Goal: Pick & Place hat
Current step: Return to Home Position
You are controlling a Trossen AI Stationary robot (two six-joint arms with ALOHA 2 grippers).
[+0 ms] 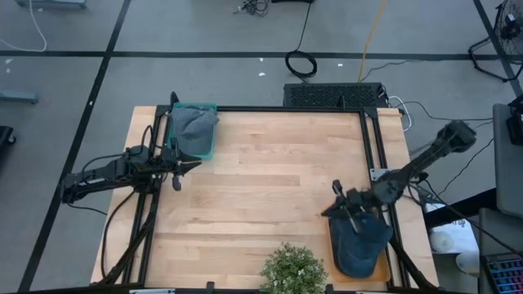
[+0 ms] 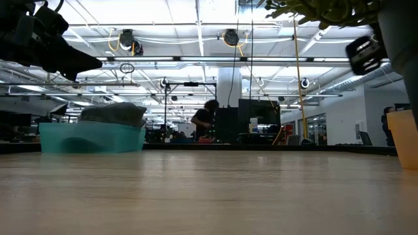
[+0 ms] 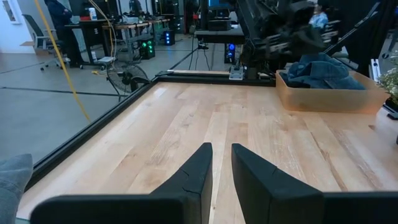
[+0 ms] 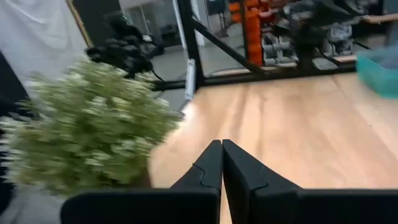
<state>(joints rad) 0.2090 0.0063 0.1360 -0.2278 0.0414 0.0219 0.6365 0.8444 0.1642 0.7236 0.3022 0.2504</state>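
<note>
My right claw point(image 4: 222, 144), pressed together, hangs by the orange plastic bin point(image 3: 323, 99) holding the soft blue fabric caps point(image 1: 359, 245). My left claw point(image 3: 221, 149), barely parted and empty, is near the teal plastic bin point(image 1: 209, 152).

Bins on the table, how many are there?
2. A teal bin with grey fabric at the table's left side; an orange bin with blue caps at its right side.

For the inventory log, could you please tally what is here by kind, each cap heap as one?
Bins: 2 (teal bin, orange bin)
Cap heaps: 2 (grey heap, blue heap)
Plant: 1
Grippers: 2 (left gripper by teal bin, right gripper by orange bin)
Total: 7
</note>
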